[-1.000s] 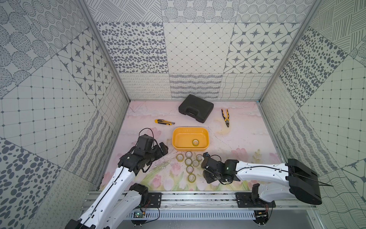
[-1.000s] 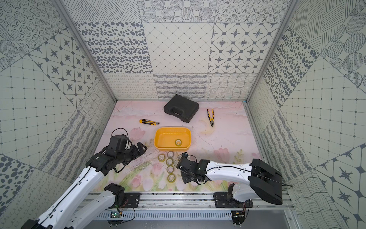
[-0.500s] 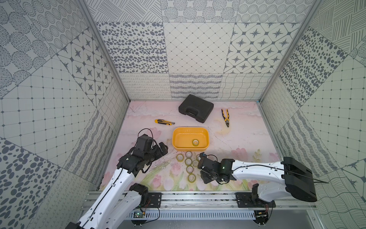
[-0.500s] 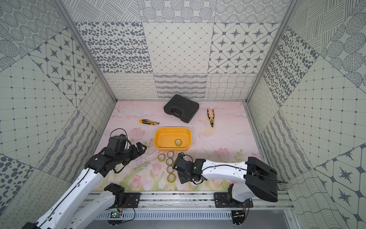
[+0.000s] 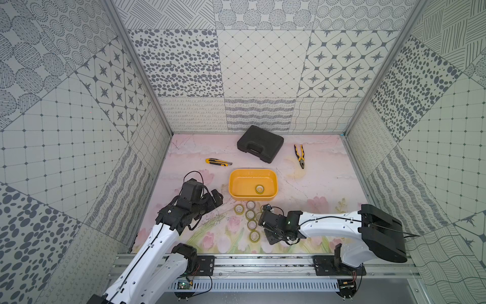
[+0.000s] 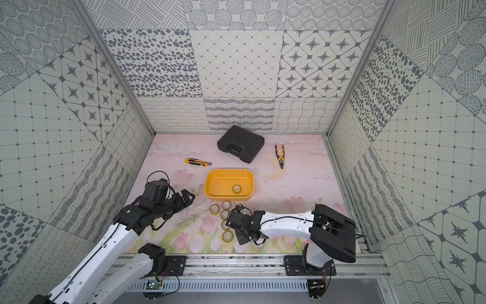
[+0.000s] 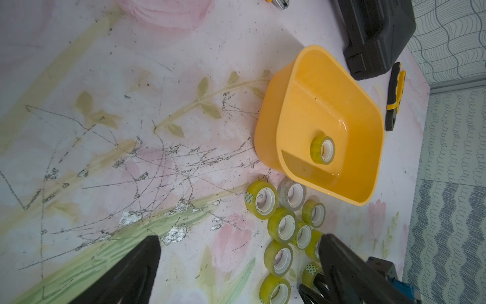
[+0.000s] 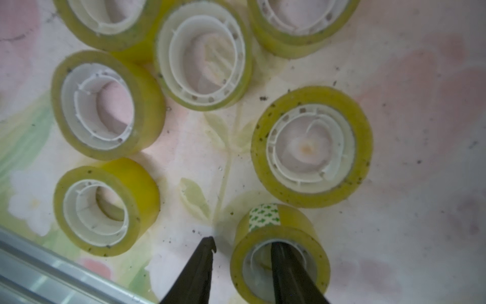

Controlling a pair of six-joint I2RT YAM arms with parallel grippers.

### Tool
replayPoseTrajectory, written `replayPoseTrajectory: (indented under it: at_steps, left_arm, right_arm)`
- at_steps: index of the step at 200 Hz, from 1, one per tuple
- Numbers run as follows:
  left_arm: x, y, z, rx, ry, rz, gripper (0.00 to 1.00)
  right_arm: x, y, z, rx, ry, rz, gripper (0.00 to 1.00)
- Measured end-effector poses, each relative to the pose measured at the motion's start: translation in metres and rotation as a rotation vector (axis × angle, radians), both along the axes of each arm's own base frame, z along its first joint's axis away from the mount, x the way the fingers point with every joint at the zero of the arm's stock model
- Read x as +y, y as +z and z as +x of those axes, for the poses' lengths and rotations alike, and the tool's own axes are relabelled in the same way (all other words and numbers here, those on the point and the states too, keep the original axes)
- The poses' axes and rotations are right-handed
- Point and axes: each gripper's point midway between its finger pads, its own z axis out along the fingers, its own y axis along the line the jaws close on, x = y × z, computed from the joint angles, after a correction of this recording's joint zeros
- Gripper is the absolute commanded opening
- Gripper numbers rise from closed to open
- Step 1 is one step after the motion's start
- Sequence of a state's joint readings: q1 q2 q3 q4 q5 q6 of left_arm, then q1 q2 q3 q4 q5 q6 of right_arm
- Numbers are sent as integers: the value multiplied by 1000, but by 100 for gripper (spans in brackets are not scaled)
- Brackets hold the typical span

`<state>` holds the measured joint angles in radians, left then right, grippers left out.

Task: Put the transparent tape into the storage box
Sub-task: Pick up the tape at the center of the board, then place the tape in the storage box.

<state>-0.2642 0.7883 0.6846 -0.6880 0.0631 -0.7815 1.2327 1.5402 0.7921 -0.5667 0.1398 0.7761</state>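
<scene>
The storage box (image 5: 252,171) is a yellow-orange tub at mid-table with one transparent tape roll (image 5: 259,189) lying inside. Several more rolls (image 5: 250,214) lie on the table just in front of the tub. My right gripper (image 8: 243,243) is low over the right edge of this cluster and open. One fingertip (image 8: 278,252) stands inside the core of a roll with a green tab (image 8: 265,214). The other fingertip (image 8: 207,246) is outside it, with a gap to the roll's wall. My left gripper (image 5: 217,196) hovers open and empty, left of the tub.
A black toolcase (image 5: 260,143) sits at the back, with yellow-handled pliers (image 5: 299,155) to its right. A yellow utility knife (image 5: 218,162) lies behind the tub on its left. The metal rail (image 5: 263,259) runs along the front edge, close in front of the right gripper.
My right arm has shifted a little to the left, toward the rolls. The left arm and the rolls in the tub and on the table have not moved.
</scene>
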Motion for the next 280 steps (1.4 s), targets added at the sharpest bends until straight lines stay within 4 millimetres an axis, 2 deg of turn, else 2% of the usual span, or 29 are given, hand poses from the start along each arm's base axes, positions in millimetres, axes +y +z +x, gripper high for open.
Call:
replayPoseTrajectory:
  at_steps: [20, 50, 79, 106, 126, 169, 199, 235, 254, 280]
  left_arm:
    - [0, 0, 0, -2, 0, 0, 99]
    - [0, 1, 1, -6, 0, -1, 99]
    - [1, 3, 1, -14, 3, 0, 99]
    - [2, 8, 1, -33, 8, 1, 99]
    - [2, 17, 4, -61, 10, 0, 99]
    - [1, 47, 13, -140, -15, 15, 99]
    - [0, 64, 22, -180, -46, 46, 99]
    - [-5, 74, 39, -187, -101, 93, 99]
    - [-9, 73, 48, -173, -134, 112, 99]
    - [-9, 70, 61, -148, -150, 116, 99]
  right_arm:
    - [3, 0, -1, -8, 2, 4, 31]
    - [4, 0, 0, -22, -11, 7, 14]
    - [4, 2, 0, -31, -29, 22, 6]
    - [-3, 6, -2, -40, -36, 23, 2]
    - [-8, 22, -1, -59, -41, 46, 1]
    - [-14, 75, 7, -146, -65, 160, 2]
    - [-7, 107, 25, -185, -80, 206, 4]
    - [12, 144, 66, -231, -101, 249, 4]
    - [22, 151, 88, -231, -98, 263, 4]
    - [33, 142, 115, -200, -92, 262, 4]
